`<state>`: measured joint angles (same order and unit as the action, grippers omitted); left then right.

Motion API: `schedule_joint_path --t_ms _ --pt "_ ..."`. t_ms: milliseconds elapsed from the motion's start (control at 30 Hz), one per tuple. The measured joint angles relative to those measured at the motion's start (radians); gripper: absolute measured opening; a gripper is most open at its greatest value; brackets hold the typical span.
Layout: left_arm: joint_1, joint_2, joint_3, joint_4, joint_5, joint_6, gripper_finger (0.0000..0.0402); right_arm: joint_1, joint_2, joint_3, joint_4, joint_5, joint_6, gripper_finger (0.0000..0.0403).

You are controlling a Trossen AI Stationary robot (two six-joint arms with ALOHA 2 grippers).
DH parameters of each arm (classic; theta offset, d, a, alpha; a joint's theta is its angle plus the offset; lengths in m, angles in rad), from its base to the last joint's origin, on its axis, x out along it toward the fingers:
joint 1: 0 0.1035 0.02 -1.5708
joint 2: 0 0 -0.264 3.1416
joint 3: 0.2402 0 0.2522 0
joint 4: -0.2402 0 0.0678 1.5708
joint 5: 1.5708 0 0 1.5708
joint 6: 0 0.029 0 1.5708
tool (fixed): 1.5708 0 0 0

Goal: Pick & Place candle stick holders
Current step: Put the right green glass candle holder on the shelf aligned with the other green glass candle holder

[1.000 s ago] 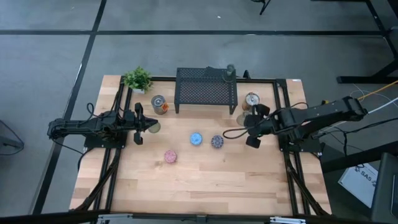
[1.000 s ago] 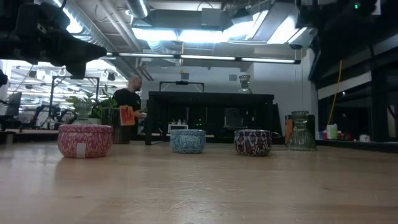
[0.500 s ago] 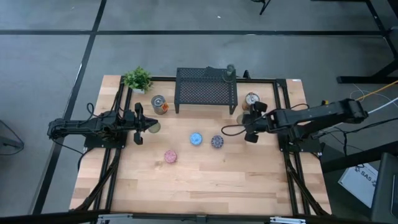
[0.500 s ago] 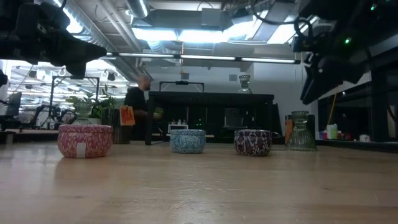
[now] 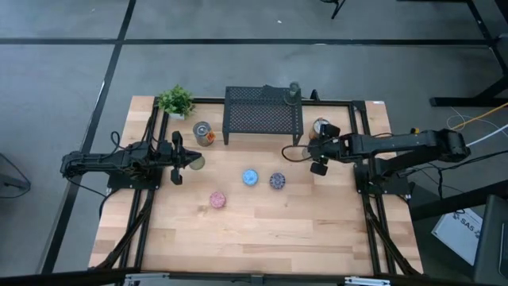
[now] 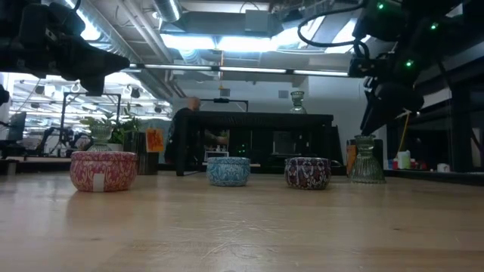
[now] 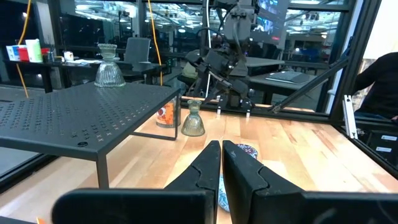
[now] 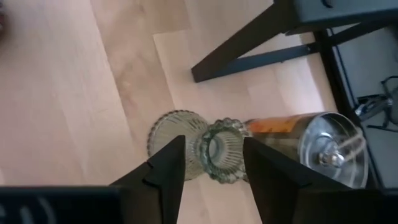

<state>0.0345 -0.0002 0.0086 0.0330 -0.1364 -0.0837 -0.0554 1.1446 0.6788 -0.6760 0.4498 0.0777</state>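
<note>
light wood table [image 5: 262, 226] with a black frame, in an open workshop; a person [image 6: 184, 136] stands in the room behind it in the low view. black metal mesh stand [image 5: 263, 116] at the far edge, small green potted plant [image 5: 175, 101] at the far left corner.

right gripper [image 5: 316, 151] hovers just off the stand's right front leg, fingers partly open, holding nothing. in the right wrist view the clear greenish ribbed glass holder [image 8: 214, 151] stands upright on the wood directly between the two dark fingers [image 8: 165, 167], mouth facing the camera, and no contact can be seen. a silver-and-orange can-shaped holder [image 8: 323, 144] sits just beside it, on the side away from the table's middle.

another clear glass holder [image 5: 294, 92] stands on the stand's far right corner. second silver-and-orange holder [image 5: 204, 133] is by the stand's left front leg. blue round tin holder [image 5: 250, 177] and purple patterned tin holder [image 5: 277, 181] sit near each other mid-table, pink tin holder [image 5: 217, 199] nearer the front, apart from them.

left gripper [image 5: 184, 160] waits at the left side, fingers pressed together, empty. a further glass holder [image 5: 196, 162] shows just beside its tip.
</note>
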Motion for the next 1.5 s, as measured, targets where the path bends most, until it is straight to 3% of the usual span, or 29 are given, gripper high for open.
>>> schedule_joint_path --t_ms 300,567,933,1167,1500 --pt "0.0 0.0 0.0 0.0 0.0 0.0 0.0012 -0.056 0.044 0.0 0.0 -0.081 0.0 0.0146" --pt "0.0 0.0 0.0 0.0 0.0 0.0 0.001 -0.071 0.09 0.0 0.004 -0.081 -0.013 0.0132" --pt "0.0 0.0 0.0 0.0 0.0 0.0 0.001 -0.071 0.091 0.003 0.003 -0.081 -0.042 0.0049" --pt "0.0 0.0 0.0 0.0 0.0 0.0 0.0011 -0.07 0.09 0.006 -0.016 -0.097 -0.028 0.0039" --pt "0.0 0.0 0.0 0.0 0.0 0.0 0.0012 -0.07 0.095 0.144 -0.234 -0.14 0.011 0.0036"
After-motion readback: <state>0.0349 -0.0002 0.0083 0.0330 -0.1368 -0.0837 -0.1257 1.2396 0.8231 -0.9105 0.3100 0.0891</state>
